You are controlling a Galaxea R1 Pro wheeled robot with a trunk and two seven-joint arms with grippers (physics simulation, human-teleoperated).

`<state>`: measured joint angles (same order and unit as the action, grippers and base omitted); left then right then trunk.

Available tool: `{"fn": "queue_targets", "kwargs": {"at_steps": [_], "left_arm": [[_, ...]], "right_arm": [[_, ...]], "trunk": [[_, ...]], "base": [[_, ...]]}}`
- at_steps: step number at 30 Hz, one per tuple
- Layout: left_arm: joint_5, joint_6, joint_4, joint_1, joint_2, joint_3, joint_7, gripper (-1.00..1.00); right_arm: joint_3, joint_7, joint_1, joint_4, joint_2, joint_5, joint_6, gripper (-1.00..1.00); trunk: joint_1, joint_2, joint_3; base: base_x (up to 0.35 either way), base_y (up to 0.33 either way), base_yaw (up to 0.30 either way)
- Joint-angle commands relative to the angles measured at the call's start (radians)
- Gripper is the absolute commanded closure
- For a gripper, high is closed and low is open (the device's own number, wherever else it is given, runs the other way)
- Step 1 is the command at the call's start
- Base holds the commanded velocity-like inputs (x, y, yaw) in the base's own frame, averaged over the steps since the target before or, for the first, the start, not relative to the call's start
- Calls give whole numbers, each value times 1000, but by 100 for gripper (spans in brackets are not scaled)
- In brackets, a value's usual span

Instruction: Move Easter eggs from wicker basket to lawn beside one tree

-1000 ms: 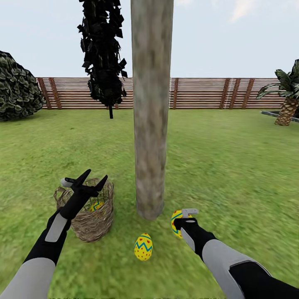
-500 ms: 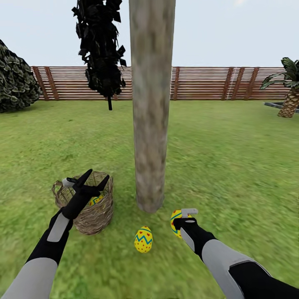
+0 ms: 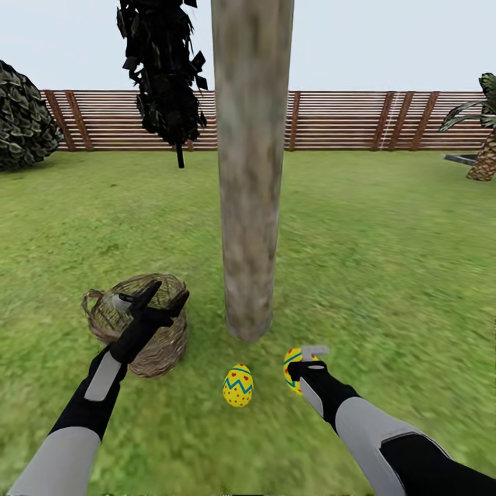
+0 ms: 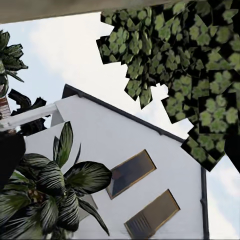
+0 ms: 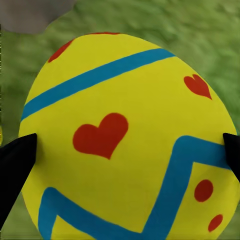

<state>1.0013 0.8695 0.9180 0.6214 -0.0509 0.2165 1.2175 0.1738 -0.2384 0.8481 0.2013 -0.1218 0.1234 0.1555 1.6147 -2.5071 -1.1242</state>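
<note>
Egg (image 5: 130, 145): yellow, red hearts, blue zigzag bands.

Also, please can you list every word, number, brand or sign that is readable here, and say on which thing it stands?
There is no readable text.
The egg in the right claw carries only red hearts, dots and blue bands.
The egg on the lawn, the basket, the fence and the white house carry no writing.

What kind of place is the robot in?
It looks like a fenced garden, as rendered by a simulator. Green lawn covers the ground, a brown slatted fence closes the far side, and a thick pale tree stands in the middle, with a shrub and a palm at the edges.
</note>
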Motion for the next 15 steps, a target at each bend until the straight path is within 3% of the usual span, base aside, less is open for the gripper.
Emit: {"fn": "queue_targets", "kwargs": {"at_steps": [1,15], "left_arm": [[5,8,1,1,0,-15,1,-100],[5,8,12,1,2,-25,1,-100]], "right_arm": [[9,-6,0,3,0,10,6,100],[10,-6,0,2,-2,10,6,100]], "trunk": [[0,-1,-5],[6,-4,-59]], "base": [[0,0,0],[0,0,0]]}}
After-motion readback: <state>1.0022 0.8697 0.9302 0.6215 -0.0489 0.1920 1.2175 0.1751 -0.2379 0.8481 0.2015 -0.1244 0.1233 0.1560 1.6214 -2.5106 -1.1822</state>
